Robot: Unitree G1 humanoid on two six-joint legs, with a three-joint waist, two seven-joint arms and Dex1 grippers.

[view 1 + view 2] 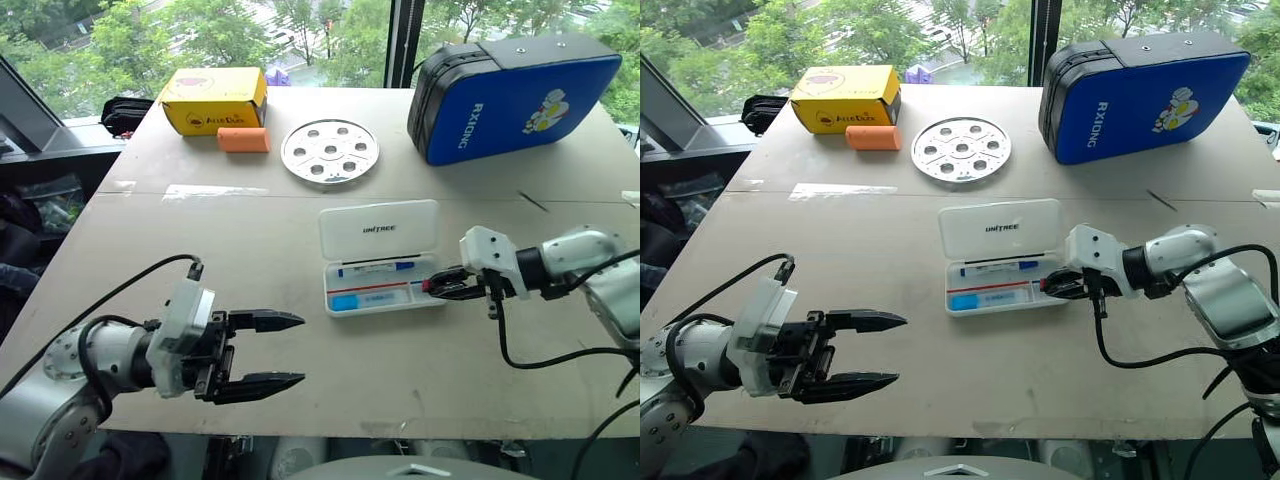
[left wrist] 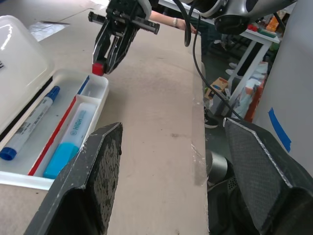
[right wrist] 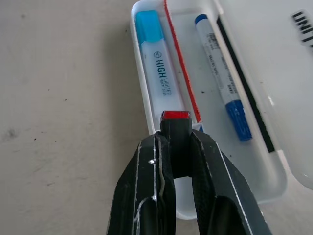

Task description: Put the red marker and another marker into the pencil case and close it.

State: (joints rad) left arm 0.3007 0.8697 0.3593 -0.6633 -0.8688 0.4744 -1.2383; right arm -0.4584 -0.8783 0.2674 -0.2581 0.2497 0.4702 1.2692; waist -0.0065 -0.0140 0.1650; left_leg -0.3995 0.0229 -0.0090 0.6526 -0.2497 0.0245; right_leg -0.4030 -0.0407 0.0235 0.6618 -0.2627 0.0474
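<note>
Right pincer [image 3: 176, 147] is pinching the red marker [image 3: 175, 116] over the near end of the open pencil case [image 1: 432, 290] — blue marker [image 3: 222, 78] and highlighter [image 3: 156, 58] lie just ahead inside. Left pincer [image 1: 262, 350] hovers spread, well apart. Beyond them on the scuffed beige tabletop [image 1: 200, 240]: blue bag [image 1: 520, 95], metal disc [image 1: 330, 152], yellow box [image 1: 213, 98] — windows with trees behind.
</note>
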